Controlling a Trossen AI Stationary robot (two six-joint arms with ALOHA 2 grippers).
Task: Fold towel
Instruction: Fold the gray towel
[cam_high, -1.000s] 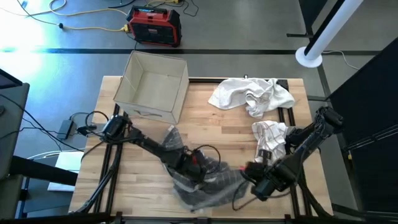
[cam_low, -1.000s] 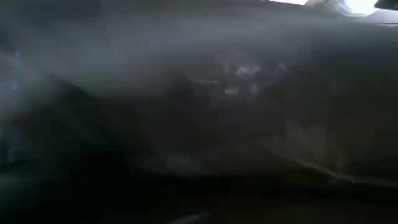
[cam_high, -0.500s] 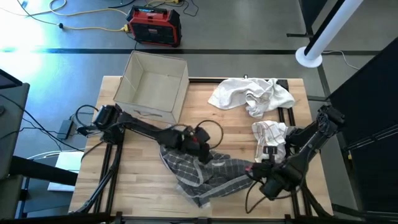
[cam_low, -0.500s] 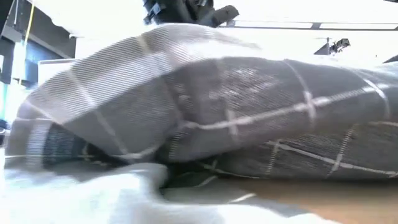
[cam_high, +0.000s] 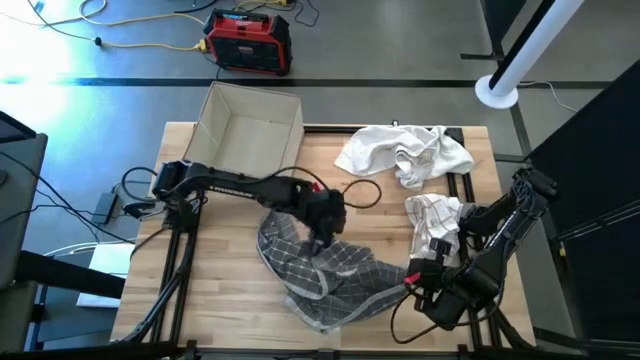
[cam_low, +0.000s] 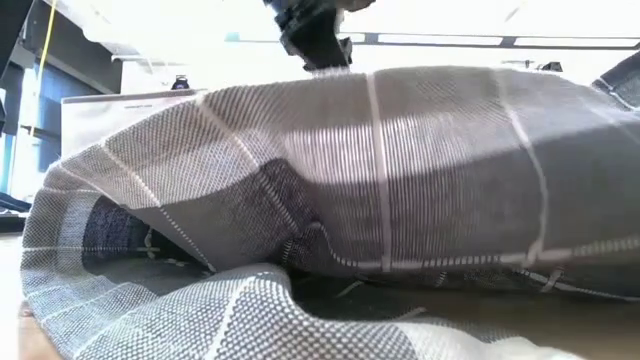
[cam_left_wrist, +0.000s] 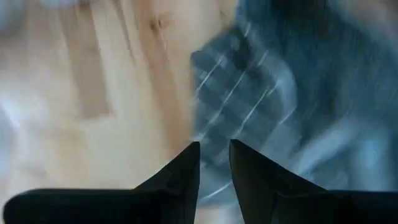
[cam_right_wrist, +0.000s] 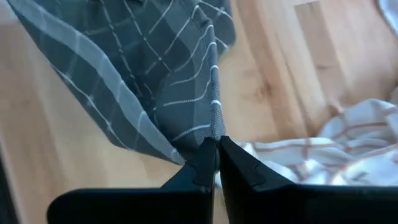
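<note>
Between the two claws: grey checked towel (cam_high: 335, 275), dark grey with thin white grid lines, crumpled and bunched on the table (cam_high: 225, 290)
Towel shape: one end lies rumpled under the left claw, the other is drawn out into a narrow tail that runs to the right claw; a lighter edge curls along the side nearest the table's front
Towel up close: in the low view the cloth (cam_low: 380, 200) rises in a broad hump over a lower fold, its ribbed weave and white lines plain to see
Left claw (cam_high: 322, 232): over the towel's upper end, near the middle of the table; in the left wrist view its two dark fingers (cam_left_wrist: 186, 171) stand slightly apart with a thin gap between them, nothing clamped, the checked cloth just past the tips
Right claw (cam_right_wrist: 216, 149): at the towel's drawn-out corner, fingers pressed together on a pinch of the grey cloth
Beside the right claw: red-checked white cloth (cam_high: 436, 222), crumpled, just behind it
Farther beyond the right claw: white towel (cam_high: 405, 152), heaped loosely at the table's back edge
Beyond the left claw: cardboard box (cam_high: 245, 140), open-topped, at the table's back corner
On the floor past the box: red and black case (cam_high: 248, 42)
</note>
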